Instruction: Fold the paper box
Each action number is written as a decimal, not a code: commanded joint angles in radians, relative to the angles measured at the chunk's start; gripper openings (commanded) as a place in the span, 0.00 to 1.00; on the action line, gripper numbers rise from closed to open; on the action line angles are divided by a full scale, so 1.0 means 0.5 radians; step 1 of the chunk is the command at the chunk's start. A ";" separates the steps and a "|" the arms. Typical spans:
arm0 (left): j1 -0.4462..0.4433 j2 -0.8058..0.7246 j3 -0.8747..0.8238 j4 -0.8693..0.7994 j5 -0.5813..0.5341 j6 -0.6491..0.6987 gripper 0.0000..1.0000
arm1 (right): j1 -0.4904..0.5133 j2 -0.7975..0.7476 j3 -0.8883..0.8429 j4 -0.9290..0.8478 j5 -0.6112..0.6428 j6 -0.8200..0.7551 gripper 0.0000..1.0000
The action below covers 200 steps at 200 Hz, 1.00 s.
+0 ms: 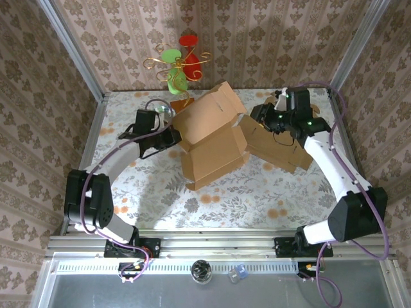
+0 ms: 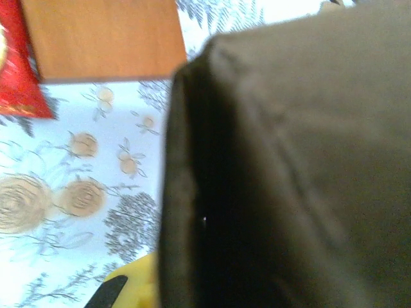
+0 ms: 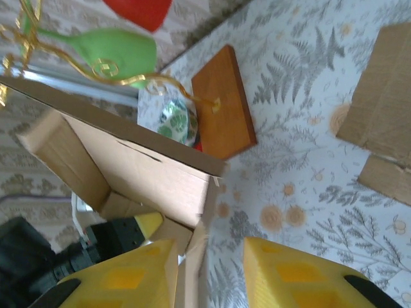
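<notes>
The brown paper box (image 1: 215, 138) stands half folded in the middle of the floral table, its flaps sticking up. My left gripper (image 1: 168, 136) is at the box's left side, shut on a box wall. That wall (image 2: 289, 160) looms dark in the left wrist view, with one yellow finger (image 2: 125, 289) beside it. My right gripper (image 1: 258, 119) is at the box's right side. In the right wrist view this gripper (image 3: 209, 250) is open. A thin edge of the box (image 3: 148, 173) rises between the fingers, against the left finger (image 3: 128, 276).
A gold wire ornament with green and red shapes (image 1: 180, 64) stands on a wooden base (image 3: 221, 102) behind the box, next to a glass ball (image 1: 164, 109). A flat cardboard panel (image 1: 282, 151) lies under my right arm. Patterned walls enclose the table.
</notes>
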 commanded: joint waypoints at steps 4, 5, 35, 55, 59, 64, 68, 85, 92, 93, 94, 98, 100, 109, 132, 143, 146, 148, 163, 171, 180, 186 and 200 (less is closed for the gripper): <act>0.013 0.064 0.063 0.045 0.343 -0.098 0.00 | 0.003 0.018 -0.041 -0.034 -0.148 -0.015 0.35; 0.011 0.065 0.061 0.049 0.347 -0.102 0.00 | 0.004 0.017 -0.044 -0.029 -0.145 -0.008 0.35; 0.006 0.080 0.026 0.145 0.374 -0.179 0.00 | 0.005 0.036 -0.093 0.121 -0.110 0.163 0.29; -0.005 0.090 0.028 0.171 0.388 -0.200 0.00 | 0.006 0.080 -0.146 0.252 -0.149 0.275 0.28; -0.007 0.094 0.030 0.173 0.388 -0.203 0.00 | 0.007 0.086 -0.158 0.287 -0.158 0.299 0.29; -0.008 0.098 0.030 0.173 0.391 -0.204 0.00 | 0.006 0.088 -0.173 0.331 -0.169 0.322 0.31; -0.011 0.101 0.033 0.171 0.394 -0.203 0.00 | 0.010 0.091 -0.183 0.359 -0.175 0.339 0.32; -0.017 0.103 0.035 0.171 0.405 -0.210 0.00 | 0.014 0.090 -0.215 0.497 -0.205 0.407 0.35; -0.020 0.102 0.029 0.177 0.407 -0.215 0.00 | 0.016 0.089 -0.223 0.544 -0.215 0.435 0.37; -0.020 0.102 0.027 0.178 0.408 -0.217 0.00 | 0.018 0.089 -0.224 0.550 -0.217 0.439 0.37; -0.020 0.102 0.026 0.181 0.407 -0.218 0.00 | 0.018 0.090 -0.225 0.556 -0.218 0.444 0.37; -0.020 0.104 0.025 0.185 0.408 -0.220 0.00 | 0.018 0.093 -0.225 0.576 -0.225 0.455 0.38; -0.019 0.104 0.023 0.185 0.408 -0.224 0.00 | 0.018 0.093 -0.227 0.586 -0.229 0.462 0.38; -0.020 0.105 0.022 0.185 0.408 -0.225 0.00 | 0.022 0.099 -0.237 0.644 -0.249 0.490 0.39; -0.020 0.110 0.019 0.191 0.408 -0.232 0.00 | 0.032 0.100 -0.271 0.758 -0.283 0.561 0.39; -0.021 0.113 0.017 0.199 0.407 -0.235 0.00 | 0.043 0.099 -0.282 0.772 -0.286 0.576 0.39; -0.023 0.113 0.019 0.200 0.408 -0.237 0.00 | 0.048 0.101 -0.285 0.778 -0.289 0.580 0.39; -0.023 0.114 0.019 0.202 0.411 -0.236 0.00 | 0.047 0.100 -0.286 0.783 -0.290 0.580 0.39; -0.027 0.122 0.022 0.217 0.412 -0.248 0.00 | 0.064 0.114 -0.289 0.783 -0.292 0.582 0.40; -0.032 0.128 0.026 0.227 0.414 -0.256 0.00 | 0.072 0.123 -0.288 0.796 -0.296 0.586 0.41; -0.039 0.135 0.031 0.234 0.416 -0.261 0.00 | 0.084 0.135 -0.286 0.799 -0.293 0.586 0.42; -0.044 0.139 0.036 0.240 0.416 -0.267 0.00 | 0.089 0.144 -0.280 0.799 -0.290 0.587 0.43; -0.050 0.142 0.042 0.256 0.416 -0.279 0.00 | 0.106 0.167 -0.269 0.808 -0.284 0.593 0.43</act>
